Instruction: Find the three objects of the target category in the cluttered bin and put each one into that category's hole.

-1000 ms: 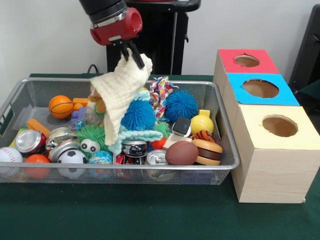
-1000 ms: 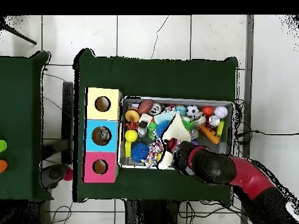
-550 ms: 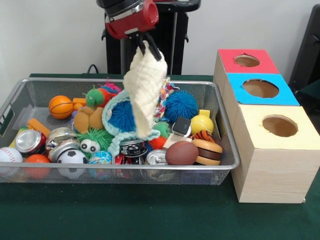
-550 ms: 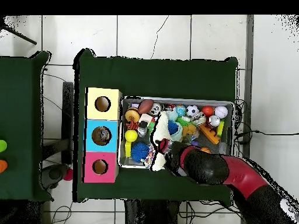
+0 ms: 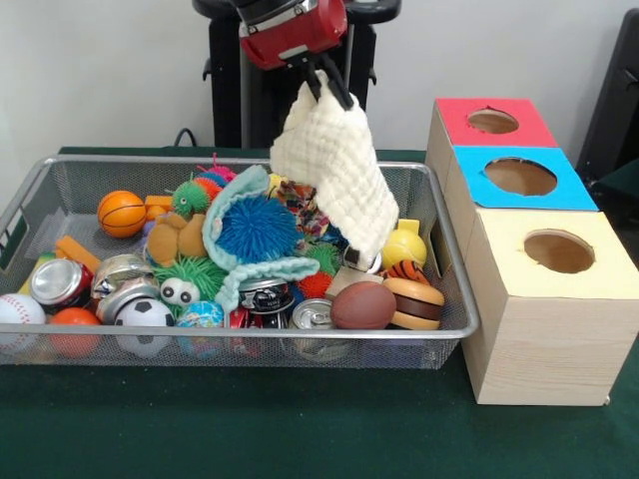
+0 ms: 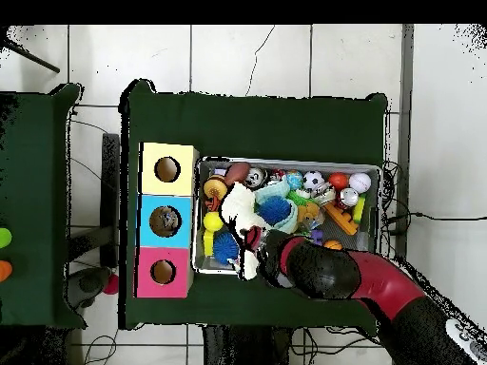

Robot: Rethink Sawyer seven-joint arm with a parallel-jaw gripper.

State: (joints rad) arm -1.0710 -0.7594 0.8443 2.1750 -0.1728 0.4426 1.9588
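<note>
So the cream cloth is hanging in the air over the right half of the wire bin, pinched at its top corner by the end effector, which is clamped together on it. The cloth's bottom edge is down around the yellow ball and the small black block next to it; can't tell if it's touching them. It's clear of the bin's back rim, and the bin's right wall sits between it and the boxes.

Just right of the bin there's a row of 3 boxes touching each other: red-topped box at the back, blue-topped box in the middle, yellow-topped box in front, with 1 round hole in each top. Nothing is above those holes, so open air there.

The arm comes down from the top of the front view, its red wrist tilted, tips pointing down and a bit right. In the overhead view it reaches in across the bin's edge on the robot's side.

Inside the bin: 1 blue spiky ball wrapped in a teal cloth, 1 orange basketball, 1 brown football, 1 toy burger, 1 soccer ball, 1 baseball, and at least 3 cans. Green table in front is bare.
</note>
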